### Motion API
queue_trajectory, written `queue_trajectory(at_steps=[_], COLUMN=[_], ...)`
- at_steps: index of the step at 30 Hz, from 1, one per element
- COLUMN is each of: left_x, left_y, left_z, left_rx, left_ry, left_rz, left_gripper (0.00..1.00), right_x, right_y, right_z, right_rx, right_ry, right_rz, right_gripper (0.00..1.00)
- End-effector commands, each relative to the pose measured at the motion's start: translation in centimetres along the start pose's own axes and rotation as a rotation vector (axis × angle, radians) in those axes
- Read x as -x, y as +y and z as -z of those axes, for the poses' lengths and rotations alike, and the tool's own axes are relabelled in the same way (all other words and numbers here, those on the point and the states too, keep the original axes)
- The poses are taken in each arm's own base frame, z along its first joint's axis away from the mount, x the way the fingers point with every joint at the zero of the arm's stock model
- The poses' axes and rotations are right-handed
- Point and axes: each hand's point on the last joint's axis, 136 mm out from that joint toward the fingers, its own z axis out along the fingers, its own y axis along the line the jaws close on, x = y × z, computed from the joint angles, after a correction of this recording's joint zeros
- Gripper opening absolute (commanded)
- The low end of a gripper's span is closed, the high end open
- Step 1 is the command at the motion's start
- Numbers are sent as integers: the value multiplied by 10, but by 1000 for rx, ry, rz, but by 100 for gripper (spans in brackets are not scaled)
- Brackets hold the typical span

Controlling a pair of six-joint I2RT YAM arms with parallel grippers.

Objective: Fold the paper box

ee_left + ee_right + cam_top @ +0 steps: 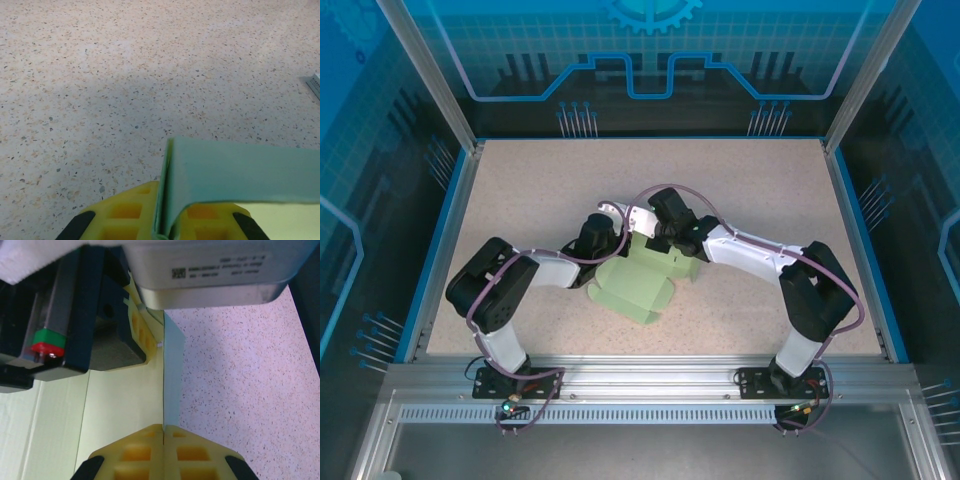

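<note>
The pale mint-green paper box lies partly folded at the table's middle, one wall raised at its far edge. Both grippers meet at that wall. My left gripper is shut on a flap of the paper box. In the left wrist view its yellow fingers pinch the doubled edge, and the sheet bends over to the right. My right gripper is shut on the upright wall's thin edge, with the flat panels to its left. The left gripper's dark body sits just ahead of it.
The speckled beige table has a blue rim and metal posts around it. Bare surface stretches beyond and to both sides of the box. A pale green edge shows at the right border of the left wrist view.
</note>
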Motion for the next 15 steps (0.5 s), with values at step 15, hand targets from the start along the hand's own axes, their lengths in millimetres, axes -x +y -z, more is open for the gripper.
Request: queue_trajectory(at_steps=[15], left_x=[6], left_y=[23], left_z=[-1], left_rx=[59], left_ry=[-21], left_rz=[14], left_gripper=[22], right_x=[-6], right_y=[5], right_z=[15], right_rx=[2], right_ry=[24], right_rz=[-42], right_gripper=[0])
